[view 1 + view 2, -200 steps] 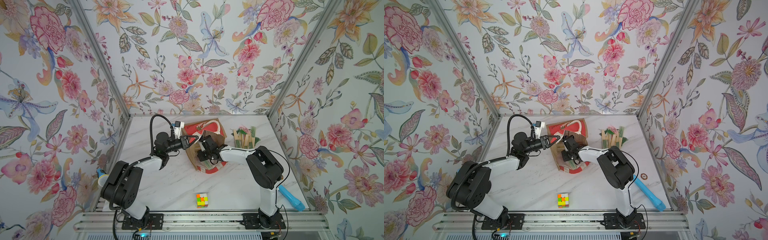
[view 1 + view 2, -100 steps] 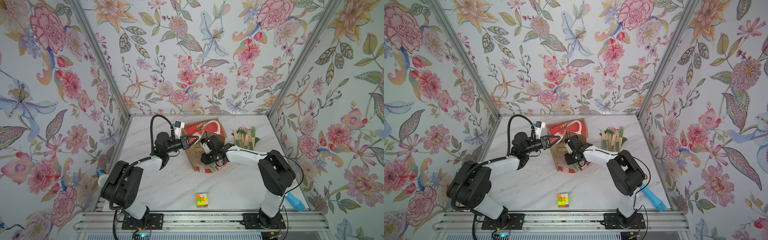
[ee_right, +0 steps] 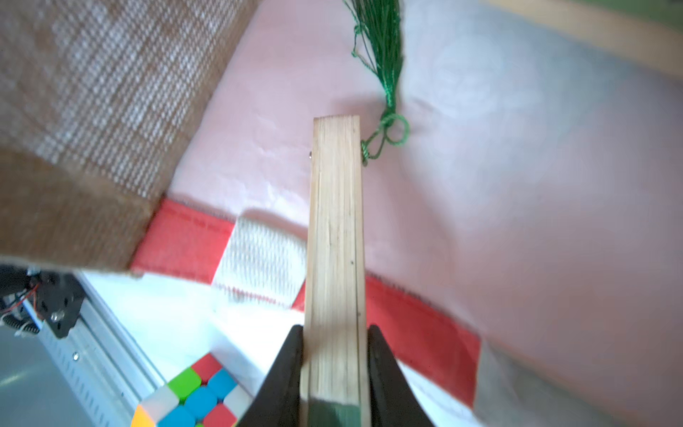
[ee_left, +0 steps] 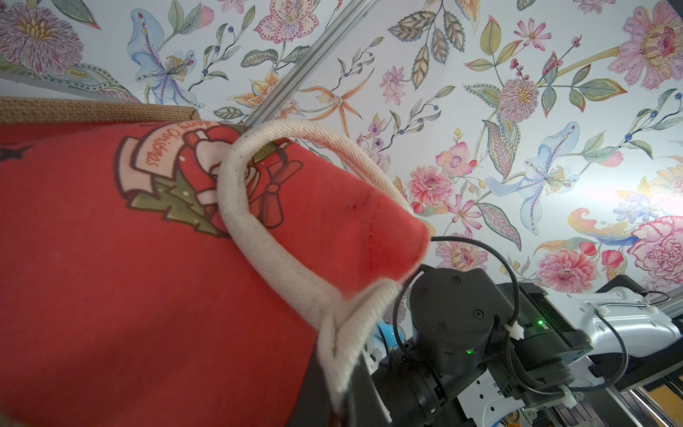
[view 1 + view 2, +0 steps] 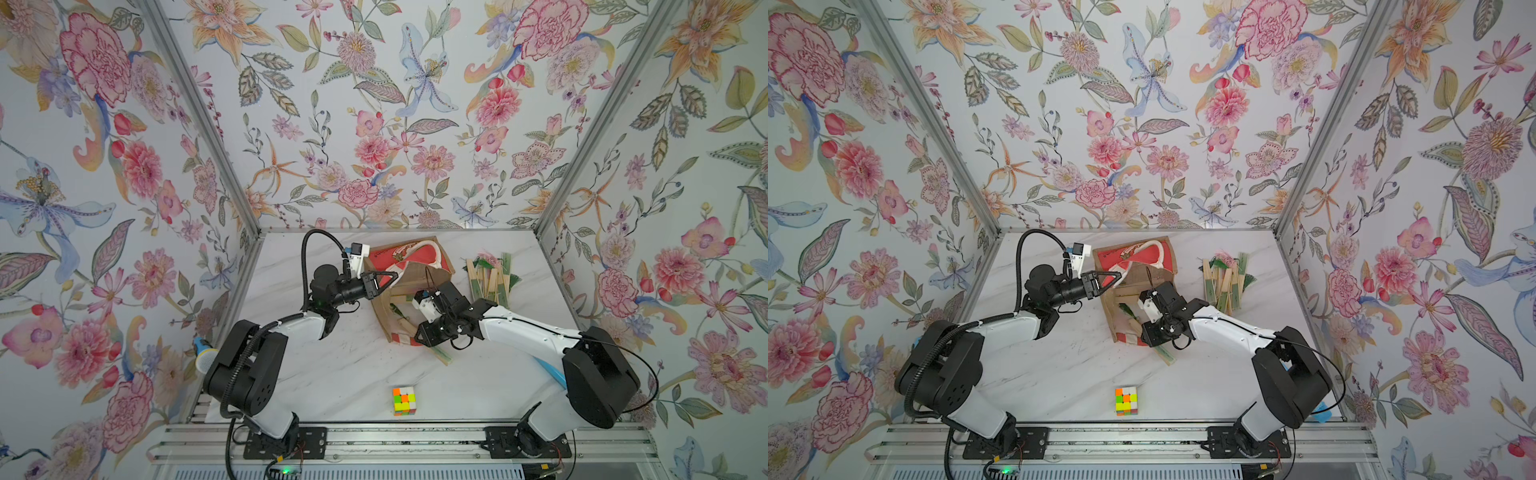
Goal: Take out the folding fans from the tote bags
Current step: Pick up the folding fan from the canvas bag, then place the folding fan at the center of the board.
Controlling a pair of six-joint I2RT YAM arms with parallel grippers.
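The tote bag point(image 5: 415, 259) point(image 5: 1138, 255) lies on its side, its mouth facing the front of the table. My left gripper point(image 5: 392, 277) point(image 5: 1119, 275) point(image 4: 345, 403) is shut on its white rope handle point(image 4: 251, 229), holding the red upper side up. At the mouth my right gripper point(image 5: 424, 338) point(image 3: 334, 355) is shut on a folding fan point(image 3: 336, 222) point(image 5: 407, 326). That fan reaches into the cream lining point(image 3: 517, 185), green tassel point(image 3: 384, 55) at its far end. Its green end point(image 5: 442, 357) sticks out onto the table. Several more folding fans point(image 5: 490, 278) point(image 5: 1225, 282) lie piled to the right of the bag.
A colour cube point(image 5: 404, 401) point(image 5: 1126, 401) point(image 3: 192, 395) sits near the front edge. A light-blue tube point(image 5: 555, 372) lies under my right arm at the right wall. A blue-headed object point(image 5: 203, 353) rests by the left wall. Flowered walls close in three sides.
My right gripper has closed on the fan and drawn back from inside the bag toward its mouth, the fan coming with it. The left gripper has kept still on the handle.
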